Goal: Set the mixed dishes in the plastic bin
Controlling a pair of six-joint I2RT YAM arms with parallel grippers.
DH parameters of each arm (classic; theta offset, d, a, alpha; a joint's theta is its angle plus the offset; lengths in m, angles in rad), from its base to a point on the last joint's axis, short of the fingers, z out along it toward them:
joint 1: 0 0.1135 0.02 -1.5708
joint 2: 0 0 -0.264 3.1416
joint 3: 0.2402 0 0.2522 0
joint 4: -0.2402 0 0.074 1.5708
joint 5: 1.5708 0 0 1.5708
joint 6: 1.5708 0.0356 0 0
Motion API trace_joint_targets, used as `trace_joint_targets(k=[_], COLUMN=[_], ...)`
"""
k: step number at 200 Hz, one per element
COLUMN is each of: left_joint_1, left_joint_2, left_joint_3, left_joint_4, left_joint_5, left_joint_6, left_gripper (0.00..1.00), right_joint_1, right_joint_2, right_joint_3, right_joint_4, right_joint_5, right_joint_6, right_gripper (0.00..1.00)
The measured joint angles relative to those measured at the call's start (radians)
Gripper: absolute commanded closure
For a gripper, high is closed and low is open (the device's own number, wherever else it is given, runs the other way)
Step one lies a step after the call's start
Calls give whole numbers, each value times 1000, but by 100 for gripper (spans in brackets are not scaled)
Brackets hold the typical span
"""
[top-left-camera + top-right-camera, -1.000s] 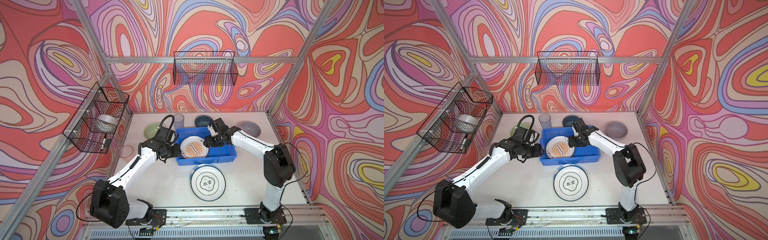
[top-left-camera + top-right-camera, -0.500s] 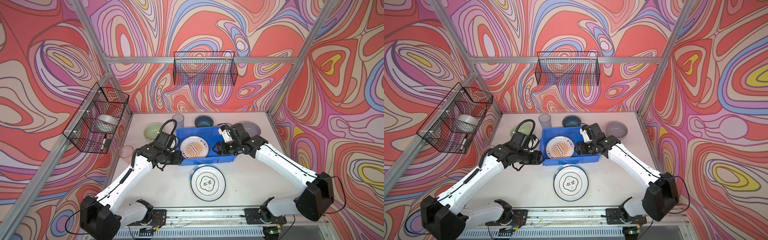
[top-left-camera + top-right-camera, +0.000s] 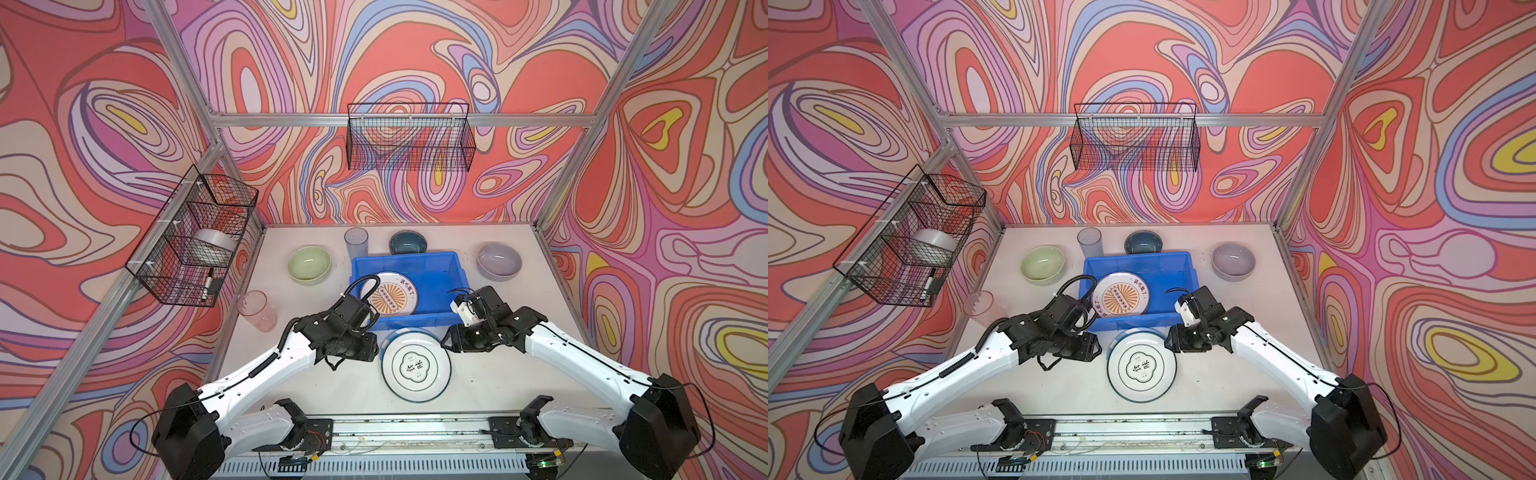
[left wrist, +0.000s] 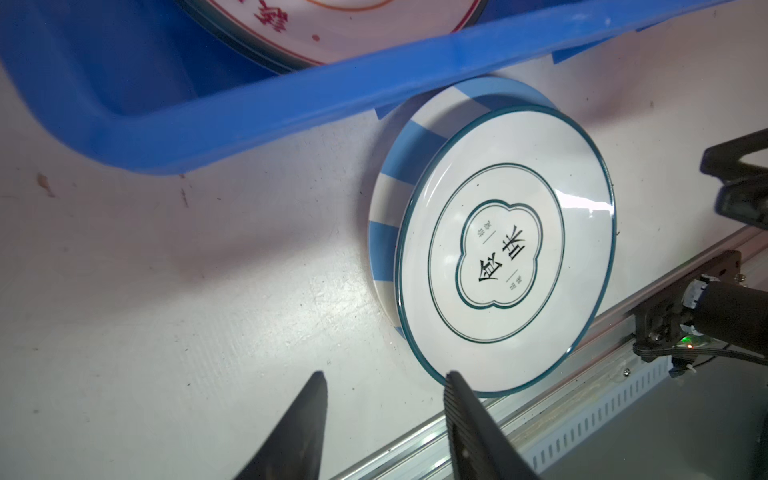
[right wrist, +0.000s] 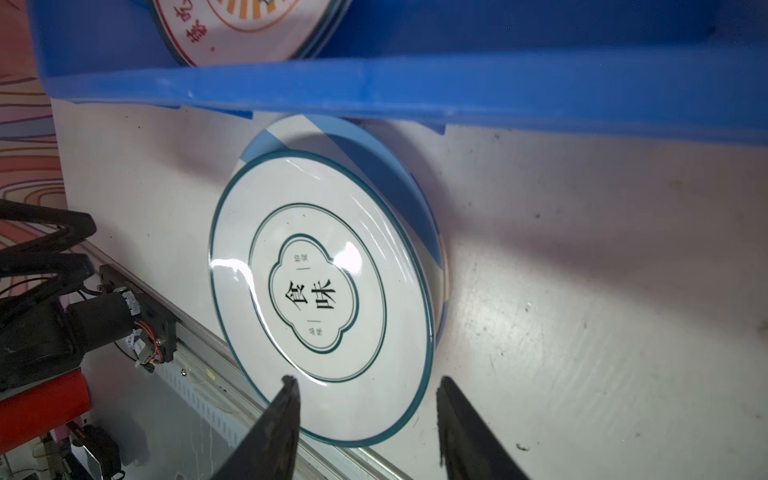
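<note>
I read the white surface (image 3: 324, 386) as the biggest thing in the cell. The blue plastic bin (image 3: 436, 270) sits on it, toward the back middle. The orange-black plate (image 3: 392, 294) lies in the bin's left half, close to the front wall.

Just in front of the bin, on the surface, the green-rimmed plate (image 3: 416, 370) is stacked on the blue-white striped plate (image 4: 386, 232). The striped plate shows only as a crescent on the bin side. In both wrist views its far edge runs under the bin's front rim.

The pale green bowl (image 3: 309, 265) stands left of the bin and the lavender bowl (image 3: 499, 262) right of it. The dark blue bowl (image 3: 407, 243) is just behind the bin's back wall.

The clear bluish tumbler (image 3: 356, 243) stands upright at the bin's back left corner, between the green and dark blue bowls. The pink tumbler (image 3: 257, 310) stands well apart, near the left edge of the surface.

In both top views the two grippers flank the stacked plates.

- **Left gripper** (image 4: 385, 376): its jaws are moderately apart and hold nothing. In its wrist view one tip overlaps the green rim.
- **Right gripper** (image 5: 368, 382): its jaws are also parted and empty. In its wrist view the green plate's edge shows between the tips, but I cannot tell whether they touch it.
</note>
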Motion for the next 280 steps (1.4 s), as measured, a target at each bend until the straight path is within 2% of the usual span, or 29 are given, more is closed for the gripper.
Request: trace_joint_targets(k=[43,91,184,280], left_joint_1=[-60,-63,-74,-87], left_joint_2=[25,108,243,279], left_joint_3=[-42,-51,-53,-49], left_joint_4=[93,185,266,326], left_joint_5=[14,14,-1,-25], left_joint_6=[-56,-100,-117,-117], left_gripper=[69,74,78,82], right_joint_1=[0,0,0,-1], right_joint_2=[7,14,31,33], right_joint_3=[-103,-185,-276,-293], right_joint_4=[74,188,325,367], right_joint_5=[-3,-27,-66,-85], right_joint_6=[59,98,156,200], right_gripper=[52,54,58,76])
